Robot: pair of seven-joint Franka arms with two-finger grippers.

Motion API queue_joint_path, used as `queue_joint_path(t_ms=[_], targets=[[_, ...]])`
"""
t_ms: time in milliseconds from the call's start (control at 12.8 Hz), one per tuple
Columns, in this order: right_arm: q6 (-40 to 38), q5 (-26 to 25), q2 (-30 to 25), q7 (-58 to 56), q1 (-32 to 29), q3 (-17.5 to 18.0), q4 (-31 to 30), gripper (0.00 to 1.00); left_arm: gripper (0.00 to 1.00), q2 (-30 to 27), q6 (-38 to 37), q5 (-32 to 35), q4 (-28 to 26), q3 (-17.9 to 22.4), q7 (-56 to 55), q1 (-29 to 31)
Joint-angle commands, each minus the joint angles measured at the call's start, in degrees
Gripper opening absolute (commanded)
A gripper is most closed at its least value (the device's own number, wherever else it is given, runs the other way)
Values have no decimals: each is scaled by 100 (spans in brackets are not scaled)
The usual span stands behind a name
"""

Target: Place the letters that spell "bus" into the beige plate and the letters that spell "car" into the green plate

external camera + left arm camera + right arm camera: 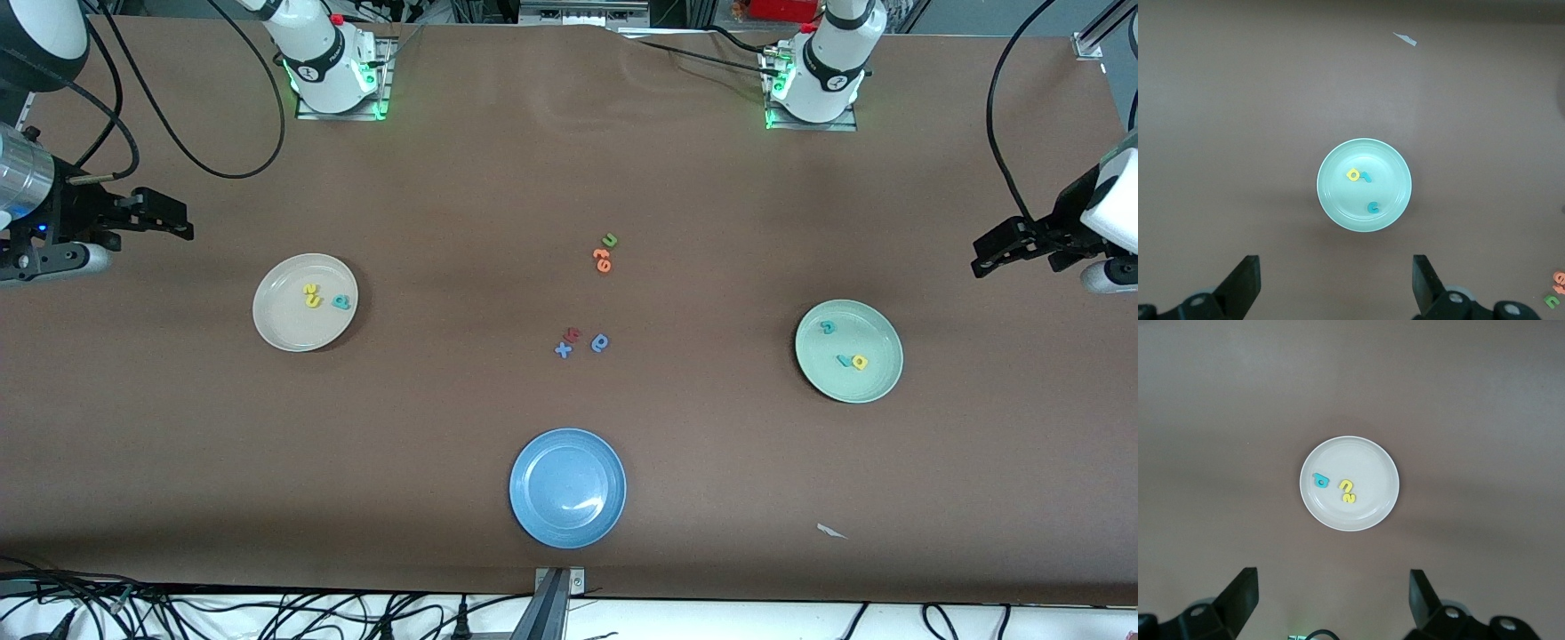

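A: Where do the letters lie?

B: The teal b (341, 302), yellow u (310, 290) and yellow s (313, 302) lie in the beige plate (276, 329), toward the right arm's end of the table (444, 427). The u and s touch; the b sits just beside them. The teal c (828, 327), teal r (843, 360) and yellow a (859, 362) lie in the green plate (880, 382), toward the left arm's end, the r touching the a and the c apart.

A: And open room?

B: Broad bare table lies around both plates. Midway between them are a green u (610, 240) and orange letters (603, 260), then, nearer the front camera, a blue x (563, 350), a small red letter (573, 335) and a blue round letter (600, 343). The blue plate (533, 516) sits near the table's front edge, and a white scrap (831, 531) lies nearer the camera than the green plate.

A: The arms?

B: Both wait. The left gripper (1336, 283) hangs over the green plate's end, fingers wide and holding nothing; the right gripper (1333, 600) likewise at the beige plate's end. I can read no labels.
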Motion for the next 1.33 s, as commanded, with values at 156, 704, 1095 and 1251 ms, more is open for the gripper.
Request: queue_joint_path(t_ms=[156, 704, 1095, 1251], targets=[[-140, -355, 74, 317, 12, 265, 182, 100, 100, -38, -73, 28, 22, 4, 93, 11], [-96, -425, 65, 273, 12, 221, 226, 100, 100, -30, -82, 28, 13, -5, 93, 11], [-123, -408, 83, 290, -32, 177, 410, 100, 100, -38, -82, 28, 13, -5, 93, 11], [-114, -434, 135, 308, -41, 186, 559, 100, 100, -29, -82, 28, 22, -5, 93, 2]])
